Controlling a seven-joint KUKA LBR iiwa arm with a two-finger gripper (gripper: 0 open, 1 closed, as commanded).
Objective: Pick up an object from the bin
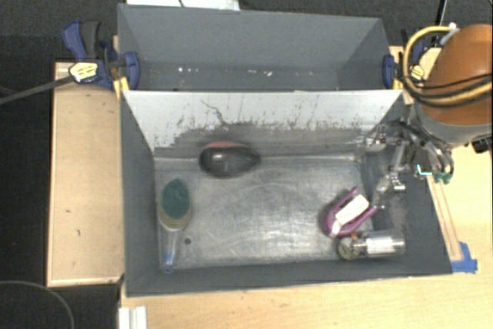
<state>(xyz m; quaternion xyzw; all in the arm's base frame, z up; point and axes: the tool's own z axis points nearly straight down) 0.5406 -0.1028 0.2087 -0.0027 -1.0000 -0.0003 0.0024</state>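
While the arm (456, 77) reaches in from the right, its end effector (390, 187) sits low over the right side of the bin (277, 200), just above and beside a purple-and-white clip-looking thing (348, 215). That purple piece is the nearest candidate for the pick. It lies on the bin floor toward the front right, tilted so its upper end points up at the end effector. Whether the two actually touch is hard to call. Honestly, nobody could tell from this angle whether the end effector is released or clenched either, since the arm's own hardware crowds that spot.

Right below the purple piece, touching or nearly so, a small clear-and-silver cylinder (373, 246) lies on its side near the front edge. Those two crowding each other is probably the tricky bit, because a grab at one could nudge or drag the other.

The rest is well apart. A dark oval lump (229, 159), sort of mouse-shaped, rests at the back of the bin. A brush-like thing with a round green head (175, 203) lies along the left side, handle toward the front. Loose stuff likely slides to the edges because the sides slope. All four things lie on the floor, so the pick looks not yet made.
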